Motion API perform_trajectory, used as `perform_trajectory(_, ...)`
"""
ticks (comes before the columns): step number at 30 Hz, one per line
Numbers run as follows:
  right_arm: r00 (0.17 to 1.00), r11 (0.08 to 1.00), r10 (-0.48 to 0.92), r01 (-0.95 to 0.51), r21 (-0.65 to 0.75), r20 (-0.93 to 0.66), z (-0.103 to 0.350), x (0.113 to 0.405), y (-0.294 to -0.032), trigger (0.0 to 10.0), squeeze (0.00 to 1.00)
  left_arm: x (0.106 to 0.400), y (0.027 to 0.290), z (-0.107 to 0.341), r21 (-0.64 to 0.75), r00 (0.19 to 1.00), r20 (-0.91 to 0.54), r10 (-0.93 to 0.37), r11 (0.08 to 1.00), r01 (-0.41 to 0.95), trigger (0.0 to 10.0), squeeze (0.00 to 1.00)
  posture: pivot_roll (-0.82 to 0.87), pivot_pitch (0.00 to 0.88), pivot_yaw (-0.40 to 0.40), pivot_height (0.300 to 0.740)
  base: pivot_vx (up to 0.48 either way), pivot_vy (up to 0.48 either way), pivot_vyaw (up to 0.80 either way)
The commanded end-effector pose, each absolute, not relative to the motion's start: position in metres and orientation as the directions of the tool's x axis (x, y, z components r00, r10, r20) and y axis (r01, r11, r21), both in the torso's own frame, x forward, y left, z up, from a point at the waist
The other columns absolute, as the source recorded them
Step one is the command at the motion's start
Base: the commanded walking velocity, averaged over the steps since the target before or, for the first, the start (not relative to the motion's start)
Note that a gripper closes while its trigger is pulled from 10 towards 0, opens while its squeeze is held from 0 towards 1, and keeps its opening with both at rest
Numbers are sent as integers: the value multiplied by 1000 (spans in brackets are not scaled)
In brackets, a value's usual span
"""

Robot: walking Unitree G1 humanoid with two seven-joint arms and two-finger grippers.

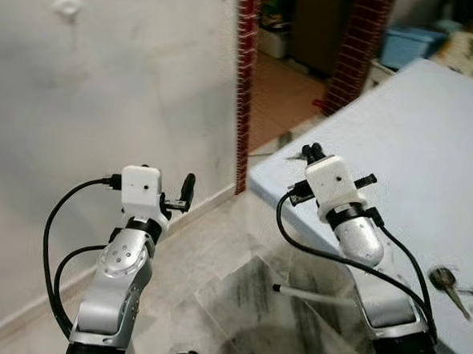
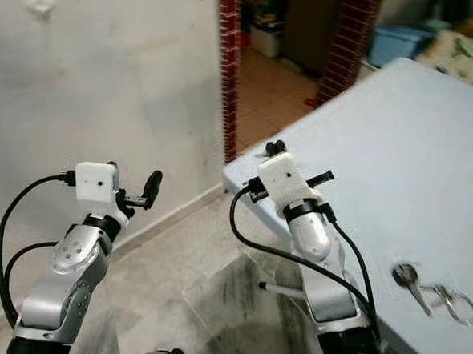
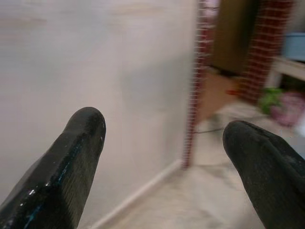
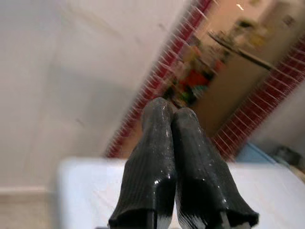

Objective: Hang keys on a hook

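A bunch of keys [image 2: 434, 292] on a ring lies on the pale blue table [image 2: 399, 147], at its near right edge. A small white hook [image 1: 68, 5] sticks out of the white wall high on the left. My right gripper [image 1: 313, 153] is raised over the table's near left corner, its two fingers pressed together and empty, well away from the keys. My left gripper [image 1: 186, 191] is held up in front of the wall, open with nothing between its fingers [image 3: 71, 157], far below the hook.
A red brick doorway [image 1: 244, 81] opens beyond the wall's end onto a room with a whitish bin [image 1: 409, 43]. Grey marble floor [image 1: 229, 305] lies between the wall and the table. A thin rod [image 1: 313, 295] runs under the table edge.
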State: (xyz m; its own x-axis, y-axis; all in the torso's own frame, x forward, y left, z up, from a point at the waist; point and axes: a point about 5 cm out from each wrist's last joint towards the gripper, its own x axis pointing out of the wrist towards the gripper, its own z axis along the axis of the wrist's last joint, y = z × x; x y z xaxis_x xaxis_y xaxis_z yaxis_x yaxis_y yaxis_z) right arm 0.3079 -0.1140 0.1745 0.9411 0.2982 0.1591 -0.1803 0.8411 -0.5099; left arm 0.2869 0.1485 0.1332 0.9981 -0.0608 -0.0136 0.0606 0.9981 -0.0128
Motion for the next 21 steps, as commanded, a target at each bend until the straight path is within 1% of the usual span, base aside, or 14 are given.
perform_trajectory(1, 938, 837, 308, -185, -515, 162, 177, 307, -115, 10000, 0, 287, 148, 133, -7, 999, -15, -52, 999, 51, 10000, 0, -10, 59, 40, 740, 0, 0, 775)
perform_trajectory(10, 935, 834, 320, -201, -514, 154, 176, 307, -114, 10000, 0, 288, 147, 132, -11, 999, -22, -28, 1000, 28, 10000, 0, -12, 57, 35, 740, 0, 0, 778)
perform_trajectory(12, 934, 834, 324, -206, -511, 153, 176, 307, -114, 10000, 0, 288, 145, 131, -17, 997, 3, -73, 997, 73, 10000, 0, -14, 57, 34, 740, 0, 0, 781)
perform_trajectory(15, 933, 833, 328, -211, -511, 150, 174, 307, -114, 10000, 0, 287, 146, 129, -19, 998, 1, -61, 998, 61, 10000, 0, -14, 52, 31, 740, 0, 0, 779)
perform_trajectory(16, 931, 833, 333, -217, -509, 149, 173, 307, -114, 10000, 0, 287, 146, 128, -19, 998, 2, -61, 998, 61, 10000, 0, -11, 39, 26, 740, 0, 0, 775)
perform_trajectory(18, 930, 833, 336, -219, -509, 148, 173, 307, -113, 10000, 0, 287, 145, 128, -20, 998, 2, -63, 998, 63, 10000, 0, -11, 39, 26, 740, 0, 0, 775)
perform_trajectory(19, 927, 829, 344, -226, -511, 147, 172, 308, -112, 10000, 0, 287, 144, 125, -17, 998, 2, -61, 998, 61, 10000, 0, -11, 10, 9, 740, 0, 0, 775)
perform_trajectory(21, 925, 824, 352, -232, -516, 147, 172, 310, -112, 10000, 0, 288, 144, 121, -14, 999, 3, -54, 998, 54, 10000, 0, -10, 0, -2, 740, 0, 0, 759)
